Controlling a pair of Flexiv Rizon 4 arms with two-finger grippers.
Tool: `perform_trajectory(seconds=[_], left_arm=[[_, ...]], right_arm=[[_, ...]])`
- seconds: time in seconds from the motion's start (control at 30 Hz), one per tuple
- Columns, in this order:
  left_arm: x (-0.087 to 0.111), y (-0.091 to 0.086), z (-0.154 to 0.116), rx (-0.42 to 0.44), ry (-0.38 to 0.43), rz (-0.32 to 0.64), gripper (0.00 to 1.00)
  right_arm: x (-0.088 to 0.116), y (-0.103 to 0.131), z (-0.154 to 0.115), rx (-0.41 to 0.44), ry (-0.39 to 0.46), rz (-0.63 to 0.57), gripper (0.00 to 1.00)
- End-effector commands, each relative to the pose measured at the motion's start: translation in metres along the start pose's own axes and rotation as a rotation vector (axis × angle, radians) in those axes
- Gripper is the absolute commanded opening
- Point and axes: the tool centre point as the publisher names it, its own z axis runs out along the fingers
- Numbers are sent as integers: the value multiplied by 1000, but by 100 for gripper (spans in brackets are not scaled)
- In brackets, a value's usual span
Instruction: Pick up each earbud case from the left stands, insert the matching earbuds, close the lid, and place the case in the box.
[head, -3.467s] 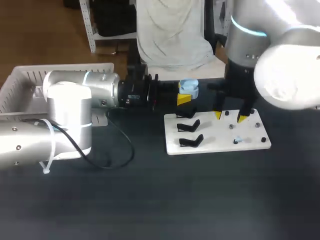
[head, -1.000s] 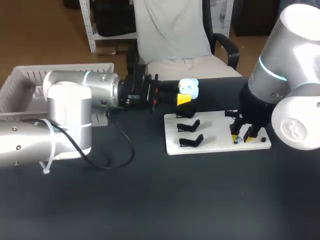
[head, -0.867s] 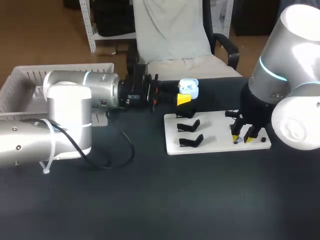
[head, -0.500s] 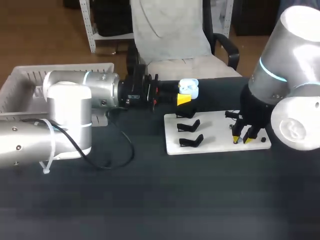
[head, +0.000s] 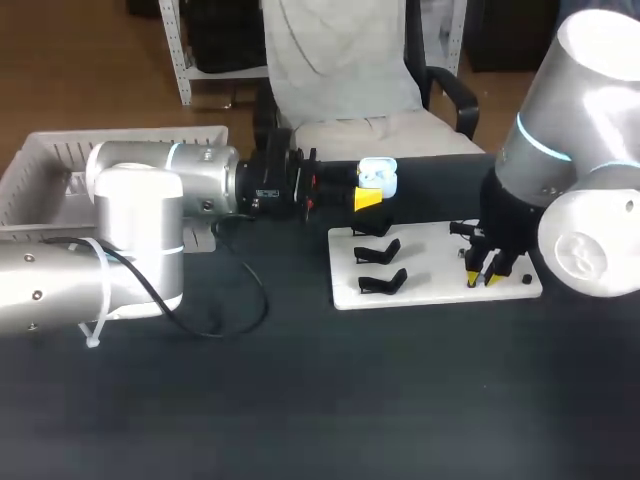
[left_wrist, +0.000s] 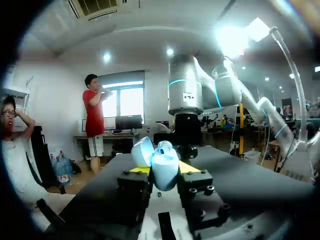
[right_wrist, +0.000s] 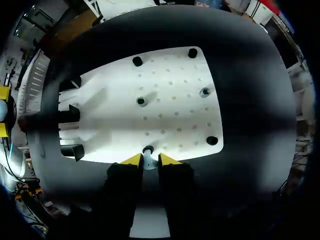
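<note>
My left gripper (head: 367, 197) is shut on a light blue earbud case (head: 377, 177) and holds it above the table behind the white board (head: 430, 262). The case (left_wrist: 163, 161) sits with its lid open between the left gripper's (left_wrist: 162, 172) fingers. Over the board's front right part, my right gripper (head: 482, 276) points down. In the right wrist view, a pale earbud (right_wrist: 149, 161) fills the narrow gap of the right gripper (right_wrist: 150, 160), whose yellow tips press in on it from both sides. Three black stands (head: 380, 255) on the board's left side carry no case.
A white slatted basket (head: 40, 165) stands at the far left of the table. A black cable (head: 240, 300) loops over the dark tabletop beside my left arm. Black pegs (right_wrist: 192, 52) and small sockets (right_wrist: 204, 92) dot the white board (right_wrist: 170, 115).
The right gripper's fingers have drawn closer together around the earbud on the board. My left arm and the case have not moved.
</note>
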Motion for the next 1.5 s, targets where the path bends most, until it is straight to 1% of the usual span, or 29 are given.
perform_trajectory(seconds=[0.03, 0.27, 0.4, 0.53, 0.7, 0.87, 0.93, 0.97, 1.03, 1.07, 1.2, 1.27, 1.37, 1.5], left_arm=[[0, -1, 0, -4, -2, 3, 0], [0, -1, 0, -4, -2, 3, 0], [0, -1, 0, -4, -2, 3, 0], [0, -1, 0, -4, -2, 3, 0], [0, -1, 0, -4, -2, 3, 0], [0, -1, 0, -4, -2, 3, 0], [0, -1, 0, -4, -2, 3, 0], [0, -1, 0, -4, -2, 3, 0], [0, -1, 0, -4, -2, 3, 0], [0, -1, 0, -4, -2, 3, 0], [0, -1, 0, -4, -2, 3, 0], [0, -1, 0, -4, -2, 3, 0], [0, -1, 0, -4, -2, 3, 0], [0, -1, 0, -4, -2, 3, 0]], right_arm=[[-1, 2, -3, 6, 3, 3, 0], [0, 4, -12, 11, -8, 4, 0], [-1, 6, -21, 16, -22, 4, 0], [-4, 8, -40, 20, -42, 14, 0], [-8, 15, -77, 42, -77, -1, 0], [-11, 35, -116, 85, -86, -22, 0], [-12, 45, -132, 115, -69, -23, 0], [-12, 50, -140, 119, -82, -30, 0], [-12, 59, -153, 137, -71, -21, 0], [-12, 64, -160, 143, -85, -29, 0], [-12, 84, -183, 150, -74, -37, 0], [-12, 96, -193, 148, -68, -52, 0], [-10, 114, -201, 146, -31, -93, 0], [-11, 136, -196, 181, 2, -149, 0]])
